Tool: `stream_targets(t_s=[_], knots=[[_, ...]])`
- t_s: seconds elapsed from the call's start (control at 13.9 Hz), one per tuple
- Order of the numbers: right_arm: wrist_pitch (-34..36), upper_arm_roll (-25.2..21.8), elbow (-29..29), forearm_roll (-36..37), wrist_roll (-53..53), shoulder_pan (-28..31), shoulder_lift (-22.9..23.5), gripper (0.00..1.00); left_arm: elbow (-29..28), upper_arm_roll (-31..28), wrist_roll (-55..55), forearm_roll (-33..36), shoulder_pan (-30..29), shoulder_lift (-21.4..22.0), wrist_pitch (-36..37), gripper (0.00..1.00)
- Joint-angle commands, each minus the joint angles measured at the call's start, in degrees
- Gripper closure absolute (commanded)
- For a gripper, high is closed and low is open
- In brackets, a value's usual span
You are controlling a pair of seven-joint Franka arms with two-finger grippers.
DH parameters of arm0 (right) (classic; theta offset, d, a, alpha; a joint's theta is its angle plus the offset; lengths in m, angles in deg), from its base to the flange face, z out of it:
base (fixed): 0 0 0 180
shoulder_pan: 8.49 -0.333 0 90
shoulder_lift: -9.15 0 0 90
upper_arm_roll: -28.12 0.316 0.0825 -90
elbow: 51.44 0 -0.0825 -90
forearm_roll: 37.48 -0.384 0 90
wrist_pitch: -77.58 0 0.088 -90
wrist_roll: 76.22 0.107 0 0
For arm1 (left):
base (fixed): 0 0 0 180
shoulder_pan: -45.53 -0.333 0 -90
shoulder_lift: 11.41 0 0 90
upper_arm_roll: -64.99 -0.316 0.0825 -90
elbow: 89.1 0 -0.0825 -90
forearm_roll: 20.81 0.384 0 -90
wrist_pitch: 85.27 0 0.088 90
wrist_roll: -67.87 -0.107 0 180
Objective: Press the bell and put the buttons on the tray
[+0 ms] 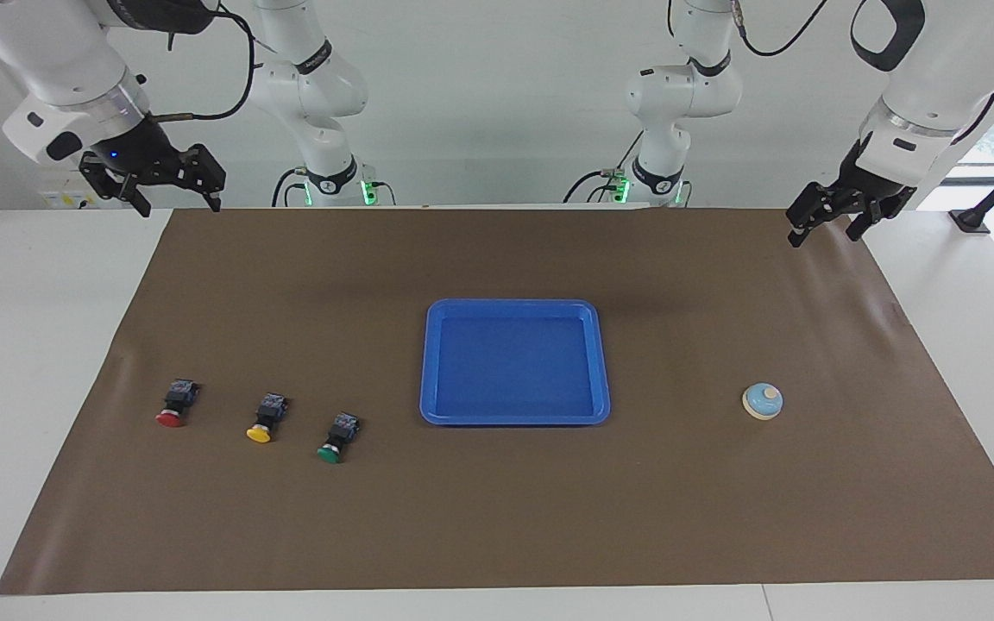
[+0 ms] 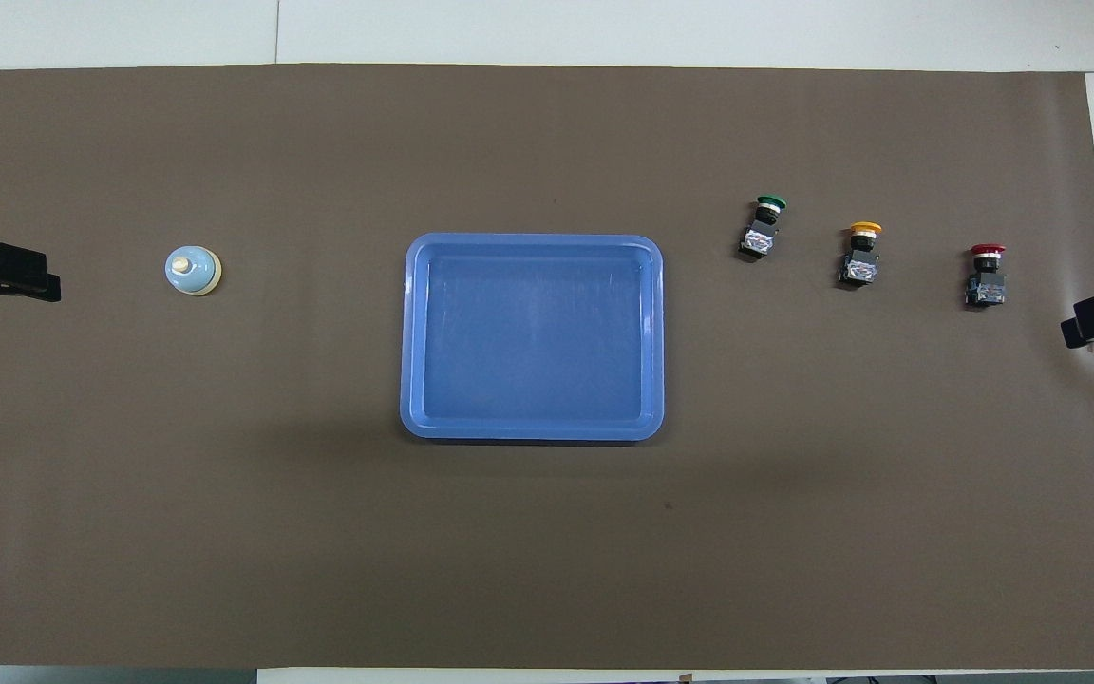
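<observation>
Brown tabletop (image 1: 497, 517); both pincers wait raised: left pincer (image 1: 833, 220) wide, bell (image 1: 762, 401) below; right pincer (image 1: 171, 185) wide, buttons (image 1: 260, 420) below; off-centre press could slide bell.

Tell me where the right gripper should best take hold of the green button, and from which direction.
Probably the black blocky body of the green button, from straight above. It lies on its side on the brown mat, cap pointing away from the robots, so the body's flat sides are exposed. The right gripper is open.

We see the tray (image 2: 533, 430) mid-mat (image 2: 547, 551); bell (image 2: 193, 271) twd left arm's end; red (image 2: 986, 275), yellow (image 2: 860, 254), green (image 2: 762, 227) buttons twd right arm's end.
</observation>
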Motion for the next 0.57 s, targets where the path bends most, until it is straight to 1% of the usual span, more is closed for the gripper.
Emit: stream_targets(t_s=[0.0, 0.22, 0.43, 0.5], knots=[[-0.5, 0.3, 1.4, 0.4, 0.8, 0.2, -1.1, 0.0, -1.3, 0.2, 0.6, 0.9, 0.5, 1.3, -0.6, 0.0], [-0.5, 0.3, 1.4, 0.4, 0.8, 0.2, -1.1, 0.0, -1.6, 0.2, 1.4, 0.9, 0.4, 1.5, -1.1, 0.0], [-0.5, 0.2, 1.3, 0.4, 0.8, 0.2, -1.1, 0.0, -1.7, 0.1, 1.1, 0.9, 0.1, 1.0, -4.0, 0.0], [-0.5, 0.2, 1.4, 0.4, 0.8, 0.2, -1.1, 0.0, -1.5, 0.1, 1.0, 0.9, -0.1, 0.4, -4.2, 0.01]])
